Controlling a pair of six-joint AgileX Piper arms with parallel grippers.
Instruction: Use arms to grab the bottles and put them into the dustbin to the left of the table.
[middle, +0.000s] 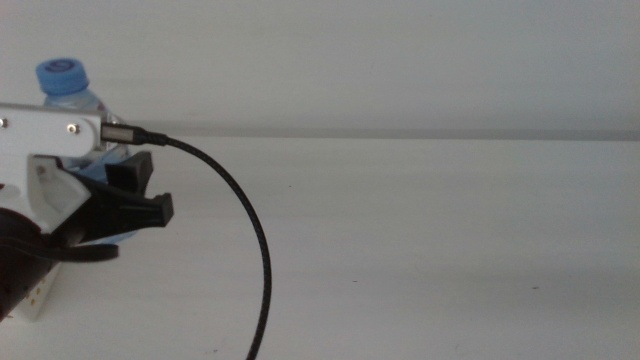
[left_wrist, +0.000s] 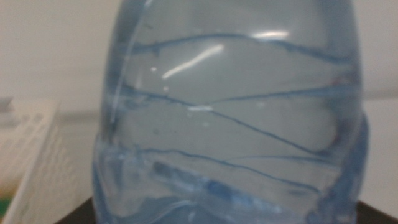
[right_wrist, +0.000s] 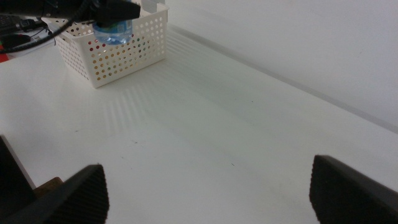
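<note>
The left gripper (middle: 135, 195) came in from the left edge of the middle view, its white body level and its black jaws closed on the water bottle (middle: 72, 90). The bottle stood upright between the jaws, its blue cap (middle: 62, 76) rising above the gripper body while the lower part was hidden behind the jaws. A black cable (middle: 245, 225) ran from the top of the gripper and curved down to the bottom edge.

In the left wrist view the bottle (left_wrist: 230, 118) filled nearly the whole picture, clear and ribbed with a blue tint, pressed right up against the camera; the jaws themselves showed only as dark slivers at the lower corners. The white perforated bin (left_wrist: 28, 155) lay just beside and behind it.

From the right wrist view, the bottle (right_wrist: 114, 31) hung in front of the bin's side, held by the left gripper (right_wrist: 109, 11) above it. The right gripper (right_wrist: 208, 193) waited well apart from the bin above the bare table (right_wrist: 217, 118), its jaws wide open and holding nothing.
</note>
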